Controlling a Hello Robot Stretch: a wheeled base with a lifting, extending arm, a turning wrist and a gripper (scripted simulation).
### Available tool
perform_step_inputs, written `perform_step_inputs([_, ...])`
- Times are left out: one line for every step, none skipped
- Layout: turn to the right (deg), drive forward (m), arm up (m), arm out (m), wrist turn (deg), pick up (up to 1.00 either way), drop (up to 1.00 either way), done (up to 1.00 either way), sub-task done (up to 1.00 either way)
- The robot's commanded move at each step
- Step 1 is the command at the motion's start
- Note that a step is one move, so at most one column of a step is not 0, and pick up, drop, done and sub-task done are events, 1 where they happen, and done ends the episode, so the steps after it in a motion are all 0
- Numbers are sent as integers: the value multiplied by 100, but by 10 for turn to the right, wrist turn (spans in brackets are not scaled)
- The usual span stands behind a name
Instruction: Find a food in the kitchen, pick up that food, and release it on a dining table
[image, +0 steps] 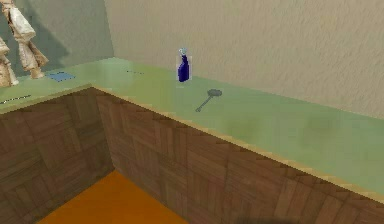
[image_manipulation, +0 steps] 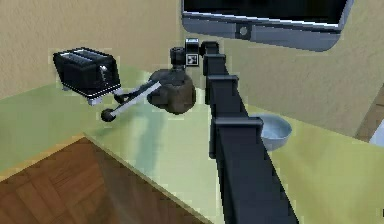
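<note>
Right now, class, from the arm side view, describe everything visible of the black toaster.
The toaster is a boxy, glossy black appliance with pale silvery trim along its base and end. It stands upright on the pale green countertop, at the view's left, near the beige wall, set at an angle. The grey finger of the gripper beside it ends close to its near corner; whether they touch cannot be told.

A dark brown lump (image_manipulation: 178, 92) is at the gripper, above the green counter (image_manipulation: 60, 135), at three o'clock from the toaster (image_manipulation: 88, 72). A grey gripper finger juts past it toward eight o'clock.
</note>
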Motion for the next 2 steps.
perform_step_inputs([0, 0, 0, 0, 450, 0, 0, 0, 0])
perform_step_inputs([0, 0, 0, 0, 360, 0, 0, 0, 0])
